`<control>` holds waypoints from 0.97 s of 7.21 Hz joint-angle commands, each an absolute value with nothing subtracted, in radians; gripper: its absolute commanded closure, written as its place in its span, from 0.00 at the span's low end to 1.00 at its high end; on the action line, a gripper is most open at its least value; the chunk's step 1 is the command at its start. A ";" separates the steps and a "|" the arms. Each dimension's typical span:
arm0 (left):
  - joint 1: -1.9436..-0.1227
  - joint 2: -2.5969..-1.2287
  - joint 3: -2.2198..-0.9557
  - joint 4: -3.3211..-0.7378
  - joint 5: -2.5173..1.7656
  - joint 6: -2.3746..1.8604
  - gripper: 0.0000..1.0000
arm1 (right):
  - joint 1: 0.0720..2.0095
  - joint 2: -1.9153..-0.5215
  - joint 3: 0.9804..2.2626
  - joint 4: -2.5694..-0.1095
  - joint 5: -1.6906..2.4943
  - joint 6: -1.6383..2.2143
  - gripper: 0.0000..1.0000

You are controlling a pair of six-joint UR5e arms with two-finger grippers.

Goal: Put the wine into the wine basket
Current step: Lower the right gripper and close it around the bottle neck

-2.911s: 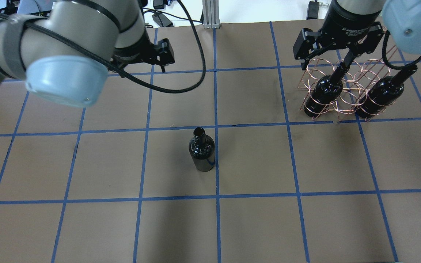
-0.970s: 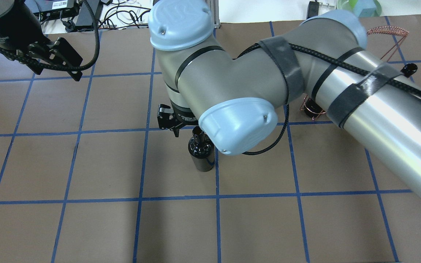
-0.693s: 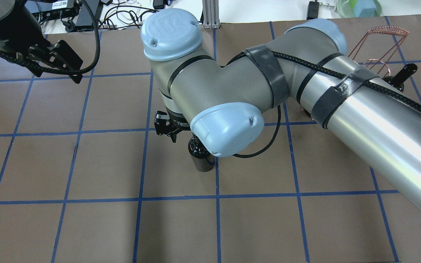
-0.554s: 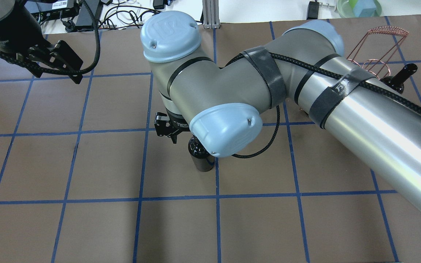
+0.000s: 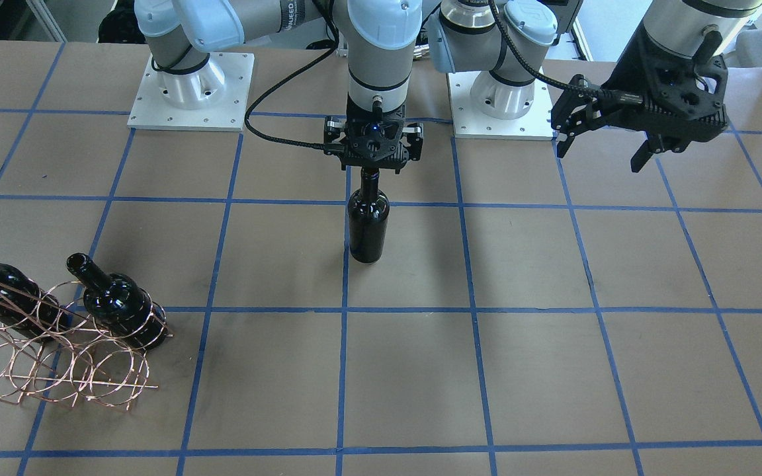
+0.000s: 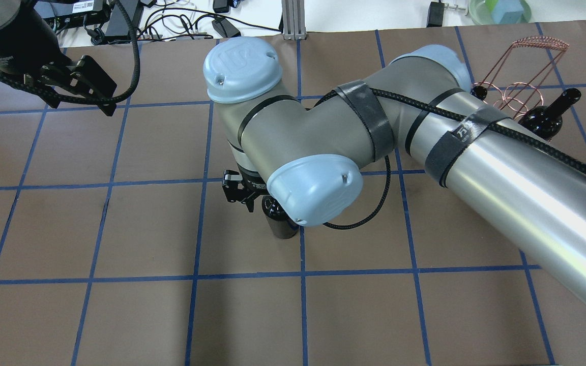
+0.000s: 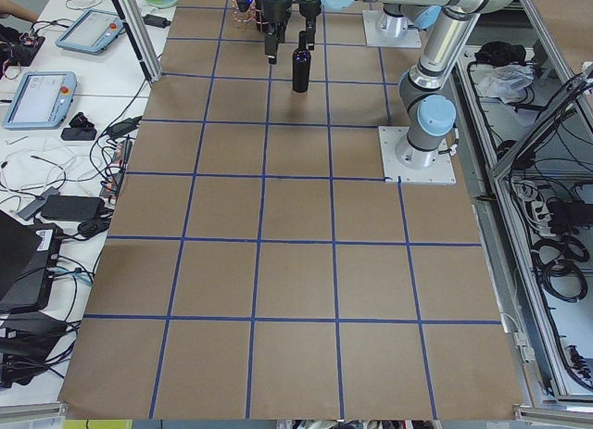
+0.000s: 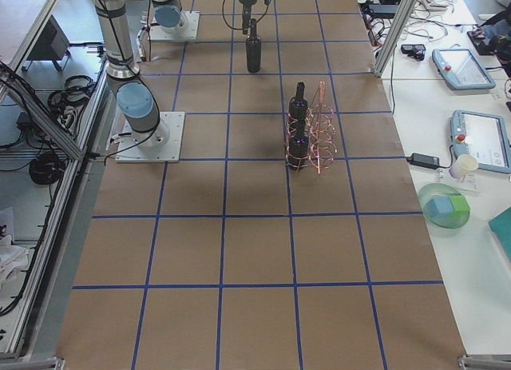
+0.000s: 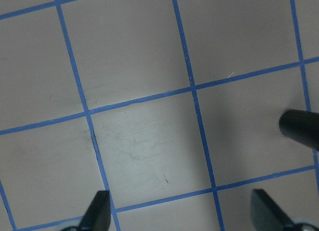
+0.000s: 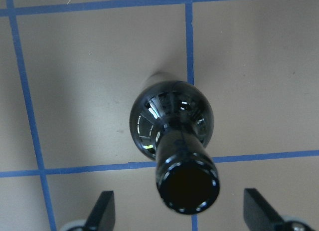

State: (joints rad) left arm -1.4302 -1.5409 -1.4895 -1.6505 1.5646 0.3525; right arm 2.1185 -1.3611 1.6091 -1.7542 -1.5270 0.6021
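Our right gripper (image 5: 372, 165) hangs wide open and empty straight above the upright wine bottle (image 5: 368, 225) at frame centre, neck pointing up toward the gap between its jaws. Our left gripper (image 5: 598, 155), open and empty too, sits upper right, farther off; wine basket (image 5: 57, 371) lower left.
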 commanded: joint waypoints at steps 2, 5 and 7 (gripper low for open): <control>-1.430 -1.540 -1.491 -1.648 1.566 0.351 0.00 | 2.118 -1.336 1.609 -1.825 -1.526 0.600 0.18; -1.431 -1.540 -1.493 -1.652 1.568 0.353 0.00 | 2.118 -1.333 1.611 -1.821 -1.525 0.601 0.22; -1.431 -1.540 -1.493 -1.652 1.566 0.354 0.00 | 2.118 -1.333 1.609 -1.819 -1.525 0.601 0.25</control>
